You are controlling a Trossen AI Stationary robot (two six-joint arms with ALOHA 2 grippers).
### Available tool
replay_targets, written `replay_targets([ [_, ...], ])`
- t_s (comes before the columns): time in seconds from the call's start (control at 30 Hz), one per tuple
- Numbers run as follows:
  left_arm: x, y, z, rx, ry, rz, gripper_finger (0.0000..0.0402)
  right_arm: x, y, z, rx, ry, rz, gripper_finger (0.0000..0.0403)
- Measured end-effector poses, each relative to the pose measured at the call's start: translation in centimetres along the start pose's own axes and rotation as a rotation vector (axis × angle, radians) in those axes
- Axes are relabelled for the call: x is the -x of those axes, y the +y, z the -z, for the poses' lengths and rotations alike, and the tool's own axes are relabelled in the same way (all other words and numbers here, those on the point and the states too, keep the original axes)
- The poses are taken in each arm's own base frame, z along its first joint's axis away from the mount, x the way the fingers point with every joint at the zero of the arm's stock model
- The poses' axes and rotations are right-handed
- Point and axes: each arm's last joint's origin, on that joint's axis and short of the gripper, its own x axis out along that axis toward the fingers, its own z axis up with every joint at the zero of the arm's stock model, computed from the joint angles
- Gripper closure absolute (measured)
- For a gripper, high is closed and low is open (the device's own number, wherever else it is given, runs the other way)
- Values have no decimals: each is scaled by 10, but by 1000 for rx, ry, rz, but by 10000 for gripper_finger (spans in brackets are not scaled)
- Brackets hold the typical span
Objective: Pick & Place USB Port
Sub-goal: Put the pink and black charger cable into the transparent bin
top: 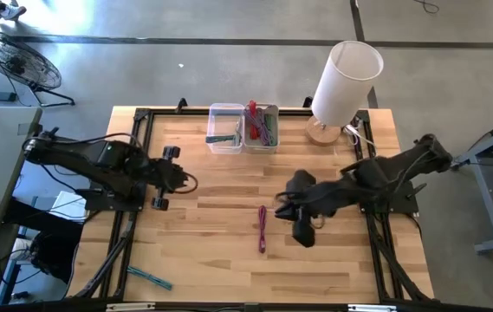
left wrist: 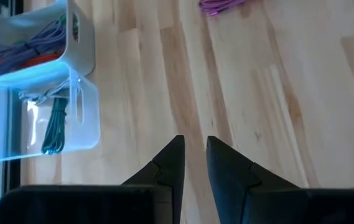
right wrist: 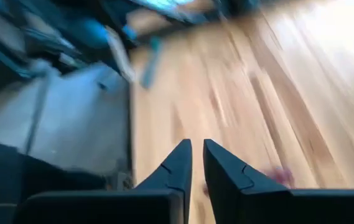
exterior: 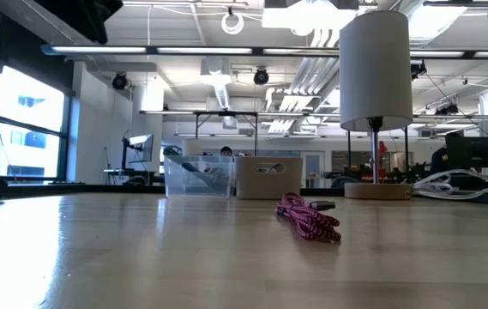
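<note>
Pink USB cable lies bundled on the table, long axis running toward the clear bins. Just beside it, the right end effector hovers, fingers nearly closed, empty. The left end effector, also narrow, rests well apart.

An open-plan lab or workshop: exposed ceiling ducts, monitors (far right), concrete floor

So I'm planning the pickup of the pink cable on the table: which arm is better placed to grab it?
Probably the right. Its hand hangs just beside the pink cable near the table's middle, fingers nearly closed. The left hand waits near the table's left edge, farther from the cable, also nearly closed.
</note>
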Motion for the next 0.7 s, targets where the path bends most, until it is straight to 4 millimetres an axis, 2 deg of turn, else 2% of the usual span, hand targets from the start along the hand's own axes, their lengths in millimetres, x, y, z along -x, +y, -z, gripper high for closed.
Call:
replay_targets([
  [0.27,2,-7,-1,-76,-10,-4,338,-44,-22,34,-278,282,325,401],
  [0.37,2,-8,0,-100,-10,14,338,-63,-25,37,-338,325,354,401],
  [0.53,2,-9,0,-155,-7,55,338,-94,-29,33,-401,314,306,402],
  [0.7,2,-9,0,-211,-13,81,338,-111,-33,37,-481,337,334,402],
])
